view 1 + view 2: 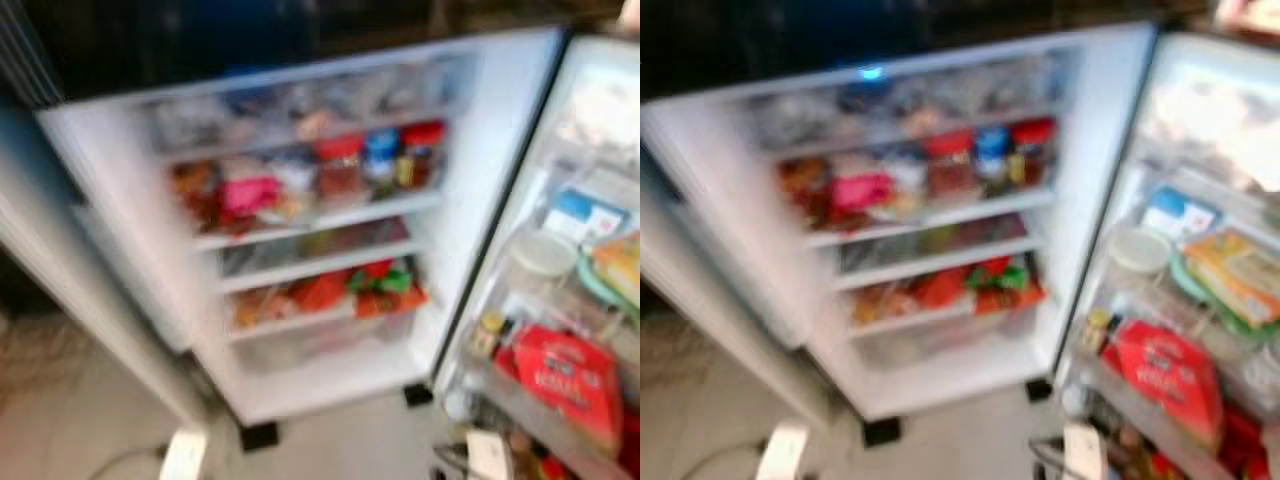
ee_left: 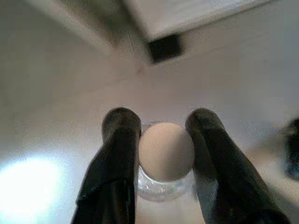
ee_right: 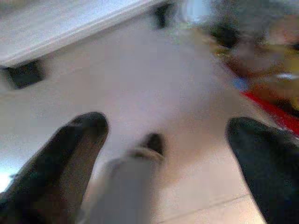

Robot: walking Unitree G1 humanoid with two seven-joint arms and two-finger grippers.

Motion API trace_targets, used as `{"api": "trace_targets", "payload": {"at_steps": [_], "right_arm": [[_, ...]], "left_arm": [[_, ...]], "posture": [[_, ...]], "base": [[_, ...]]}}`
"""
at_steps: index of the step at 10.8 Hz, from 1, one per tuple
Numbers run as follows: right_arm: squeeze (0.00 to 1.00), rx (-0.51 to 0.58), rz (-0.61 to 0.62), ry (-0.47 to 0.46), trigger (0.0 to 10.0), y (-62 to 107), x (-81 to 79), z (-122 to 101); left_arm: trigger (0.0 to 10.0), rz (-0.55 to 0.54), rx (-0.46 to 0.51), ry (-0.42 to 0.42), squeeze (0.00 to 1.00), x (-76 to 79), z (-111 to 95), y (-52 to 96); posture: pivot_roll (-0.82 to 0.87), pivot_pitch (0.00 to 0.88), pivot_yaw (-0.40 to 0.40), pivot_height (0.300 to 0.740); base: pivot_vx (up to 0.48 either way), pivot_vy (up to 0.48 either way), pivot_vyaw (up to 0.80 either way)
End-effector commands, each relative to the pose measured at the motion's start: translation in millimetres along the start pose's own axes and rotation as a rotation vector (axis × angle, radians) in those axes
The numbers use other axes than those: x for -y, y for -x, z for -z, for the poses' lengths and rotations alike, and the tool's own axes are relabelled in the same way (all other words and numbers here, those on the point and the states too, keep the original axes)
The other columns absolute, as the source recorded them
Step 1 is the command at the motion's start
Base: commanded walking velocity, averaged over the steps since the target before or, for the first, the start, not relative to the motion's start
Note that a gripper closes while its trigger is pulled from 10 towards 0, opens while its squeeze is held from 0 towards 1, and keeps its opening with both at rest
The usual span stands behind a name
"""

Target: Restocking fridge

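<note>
- Left eye view: a pale tiled floor (image 1: 350, 440) is seen in front of an open fridge (image 1: 300, 230), the whole picture being blurred. White shelves (image 1: 320, 215) are packed with food: red-lidded jars (image 1: 340, 165) and a pink packet (image 1: 248, 192) on an upper shelf, red and green packets (image 1: 380, 285) lower down. The fridge stands on small black feet (image 1: 258, 435). The open door (image 1: 560, 270) hangs at the right, its racks crowded with a red bag (image 1: 565, 385), a round white tub (image 1: 542, 252) and a blue and white carton (image 1: 585, 215).
- Right eye view: the same fridge and door are shown, slightly shifted. A yellow and green box (image 1: 1240, 275) is seen lying in the door rack beside the tub. White parts of the robot's arms are seen at the bottom edge, low over the floor.
- Left wrist view: the left claw (image 2: 161, 140) is pinched on a clear bottle (image 2: 166, 179) with a pale round cap (image 2: 167, 149), one black finger on each side of the neck. It is held above the tiled floor, near a black fridge foot (image 2: 163, 46) and the white base above it.
- Right wrist view: the right claw (image 3: 173, 140) is spread wide, with nothing between its fingers. Below it the floor, a blurred grey object (image 3: 126, 186), the white fridge base (image 3: 70, 28) and blurred red and yellow goods (image 3: 266, 88) in the door are made out.
</note>
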State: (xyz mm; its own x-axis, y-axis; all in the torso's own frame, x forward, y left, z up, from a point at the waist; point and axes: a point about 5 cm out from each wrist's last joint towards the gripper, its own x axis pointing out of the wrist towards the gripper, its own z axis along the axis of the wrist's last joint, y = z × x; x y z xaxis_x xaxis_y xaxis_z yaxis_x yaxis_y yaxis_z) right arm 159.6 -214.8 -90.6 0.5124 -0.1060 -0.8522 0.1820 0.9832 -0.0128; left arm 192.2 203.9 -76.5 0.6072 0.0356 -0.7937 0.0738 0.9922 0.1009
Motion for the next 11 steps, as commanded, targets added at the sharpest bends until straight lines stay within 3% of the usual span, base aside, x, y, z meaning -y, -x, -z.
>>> {"api": "trace_targets", "payload": {"at_steps": [1,5,8,11], "right_arm": [[0.0,0.009,-0.015,-0.002,10.0,-1.1,-6.6,-3.8],[0.0,0.017,-0.032,0.037,10.0,-1.2,-6.5,-5.9],[0.0,0.014,-0.034,0.051,10.0,-1.2,-5.4,-6.8],[0.0,0.012,-0.03,0.041,10.0,-1.2,-3.7,-6.9]], "left_arm": [[10.0,-0.018,-0.016,0.005,0.0,-7.6,4.9,1.7],[10.0,-0.025,-0.016,0.007,0.0,-8.2,4.5,1.6],[10.0,-0.03,-0.016,0.007,0.0,-8.4,4.4,1.6],[10.0,-0.018,-0.005,0.024,0.0,-7.1,3.7,1.5]], "posture": [[0.04,0.0,0.061,0.74],[0.04,0.0,0.062,0.74],[0.04,0.0,0.062,0.74],[0.04,0.0,0.061,0.74]], "base": [[0.368,0.0,0.0],[0.352,0.0,0.0],[0.0,0.0,0.69],[0.0,0.0,0.0]]}}
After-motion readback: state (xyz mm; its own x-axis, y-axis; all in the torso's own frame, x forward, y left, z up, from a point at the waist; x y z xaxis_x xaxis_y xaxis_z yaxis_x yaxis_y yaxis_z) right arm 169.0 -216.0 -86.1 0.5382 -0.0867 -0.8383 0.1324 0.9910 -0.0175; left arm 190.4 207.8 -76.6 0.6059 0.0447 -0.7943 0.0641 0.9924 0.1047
